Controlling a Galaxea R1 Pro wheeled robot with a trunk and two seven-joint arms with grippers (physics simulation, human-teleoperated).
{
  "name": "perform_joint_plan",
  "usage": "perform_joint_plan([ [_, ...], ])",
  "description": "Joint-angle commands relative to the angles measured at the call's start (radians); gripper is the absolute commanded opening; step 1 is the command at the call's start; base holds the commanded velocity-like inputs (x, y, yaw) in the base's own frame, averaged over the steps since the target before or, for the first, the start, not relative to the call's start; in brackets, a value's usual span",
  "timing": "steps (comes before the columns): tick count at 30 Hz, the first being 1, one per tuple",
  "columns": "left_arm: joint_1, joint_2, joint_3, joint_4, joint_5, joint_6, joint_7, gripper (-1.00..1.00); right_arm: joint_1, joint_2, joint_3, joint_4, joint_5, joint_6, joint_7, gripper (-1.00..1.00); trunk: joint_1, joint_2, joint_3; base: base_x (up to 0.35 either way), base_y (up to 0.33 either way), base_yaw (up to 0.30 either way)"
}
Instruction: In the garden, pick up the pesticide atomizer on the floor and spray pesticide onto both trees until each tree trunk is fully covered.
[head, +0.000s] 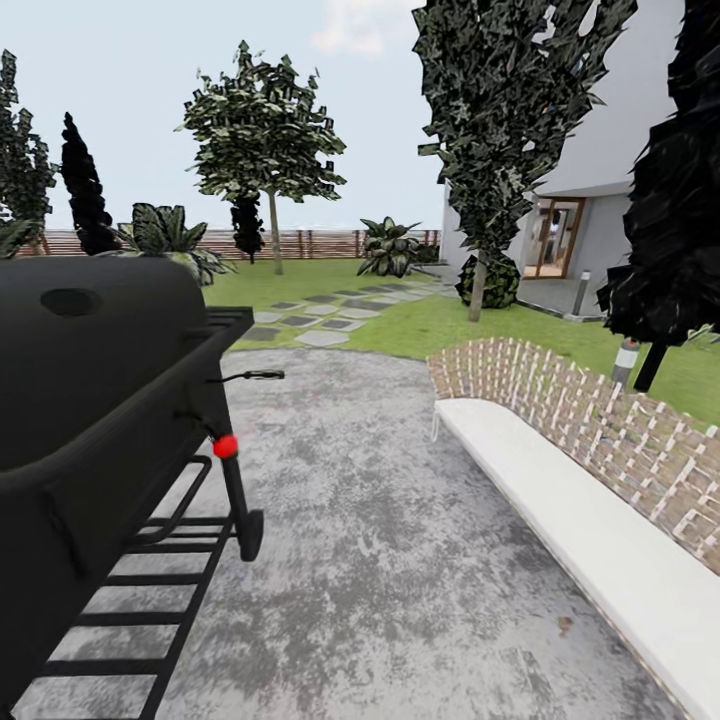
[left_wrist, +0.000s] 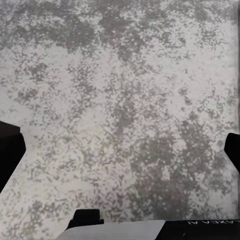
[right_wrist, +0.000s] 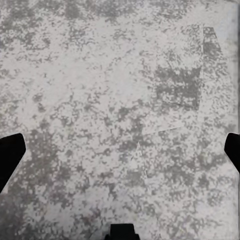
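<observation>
Fingertips of the left gripper (left_wrist: 120, 150) are seen at the two opposite edges of the left wrist view, set wide apart with nothing between them; mottled grey patio paving (left_wrist: 125, 90) lies beneath. The right gripper (right_wrist: 120, 152) is recorded in the same condition: tips far apart, nothing held, paving below.

Outward from the arms, a black barbecue grill (head: 90, 400) is noted close on the robot's left in the head view, standing on the stone patio (head: 400, 560). A white bench (head: 590, 540) with a woven wicker-like backrest (head: 600, 420) curves along the right. Beyond the paving, lawn (head: 450, 325) and stepping stones (head: 320, 320) are observed, with a slatted wood fence (head: 310, 243) at the far side.

A tree (head: 262, 135) with a slim pale trunk (head: 275, 240) and spreading green crown stands near the fence, well apart from the robot. Whether it is one of the two to be treated cannot be told for certain. The pesticide atomizer cannot be located in any view.

Progress is judged nil: pickup and spraying of both trunks remain outstanding.
</observation>
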Motion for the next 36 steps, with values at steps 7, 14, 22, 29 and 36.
perform_joint_plan([
  [7,0.0,0.0,0.0,-0.001,0.0,-0.001,0.0,1.0,-0.001,0.0,0.0,0.001,-0.001,-0.003,-0.001,1.0,0.001,0.0,-0.001,0.305,-0.202,-0.001],
  [14,0.0,0.0,0.0,-0.001,0.0,-0.001,0.0,1.0,-0.001,0.0,0.0,0.001,-0.001,-0.003,-0.001,1.0,0.001,0.0,-0.001,0.305,-0.204,0.0],
  [22,0.0,0.0,0.0,-0.001,0.0,-0.001,0.0,1.0,-0.001,0.0,0.0,0.001,-0.001,-0.003,-0.001,1.0,0.001,0.0,-0.001,0.315,-0.182,0.0],
  [29,0.0,0.0,0.0,-0.001,0.0,-0.001,0.0,1.0,-0.001,0.0,0.0,0.001,-0.001,-0.003,-0.001,1.0,0.001,0.0,-0.001,0.336,-0.12,0.047],
  [36,0.0,0.0,0.0,0.0,0.0,-0.001,0.0,1.0,-0.001,0.001,-0.001,0.001,-0.001,-0.003,-0.001,1.0,0.001,0.0,-0.001,0.339,-0.109,0.038],
])
